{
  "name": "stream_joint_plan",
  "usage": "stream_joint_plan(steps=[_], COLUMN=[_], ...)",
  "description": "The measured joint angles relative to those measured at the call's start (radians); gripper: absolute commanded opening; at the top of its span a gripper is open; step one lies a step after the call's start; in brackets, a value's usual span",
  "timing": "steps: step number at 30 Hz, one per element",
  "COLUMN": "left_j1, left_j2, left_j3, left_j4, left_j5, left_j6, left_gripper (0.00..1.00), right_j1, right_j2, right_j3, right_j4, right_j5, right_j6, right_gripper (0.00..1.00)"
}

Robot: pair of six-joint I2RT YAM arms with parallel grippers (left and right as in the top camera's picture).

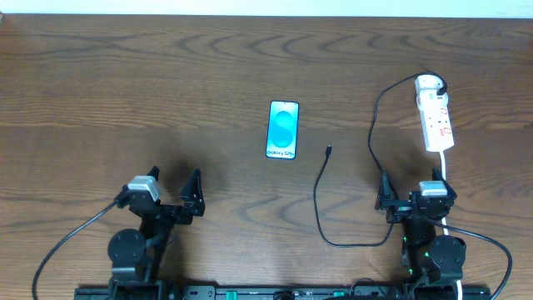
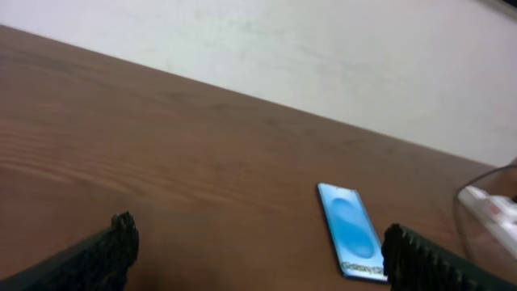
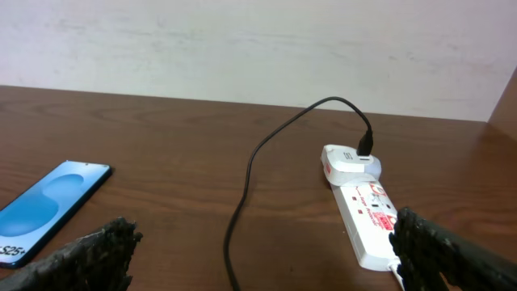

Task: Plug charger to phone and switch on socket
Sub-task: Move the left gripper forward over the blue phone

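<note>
You've got a table (image 1: 166, 75) of brown wood grain, smooth with a soft sheen. The phone (image 1: 283, 129) has a glossy, glass-like screen in a dark rim. Your socket (image 1: 436, 121) reads as smooth white plastic, slightly shiny. The charger (image 1: 315, 200) cable looks matt black, probably rubbery, though it's thin from here. On your right gripper (image 3: 262, 250), the fingers (image 3: 440, 246) show rough, ridged black surfaces. Behind, the wall (image 3: 242, 48) is matt off-white.

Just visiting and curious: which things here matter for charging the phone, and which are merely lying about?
For the job: phone, black charger cable, white power strip.
Just there: wooden table, the arms' own black cables.
</note>
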Motion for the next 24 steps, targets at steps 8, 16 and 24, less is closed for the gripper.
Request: stream_joint_plan(steps=[8,16,24], left_j1=[0.0,0.0,-0.026], left_j2=[0.422,0.956,1.174], left_j3=[0.468,0.966,1.107], left_j4=[-0.425,-0.792,-0.9], left_j5=[0.024,0.176,0.298], left_j6=[0.05,0.079,0.097], left_gripper=[0.98,0.98,0.98], right_j1=[0.0,-0.003,-0.003], right_j2=[0.001,0.002,0.003], right_j3=[0.0,0.0,0.0], right_j4=[0.001,-0.001,0.0], right_j5=[-0.003,-0.004,-0.003], right_j6=[0.0,0.0,0.0], right_gripper=[0.99,0.99,0.99])
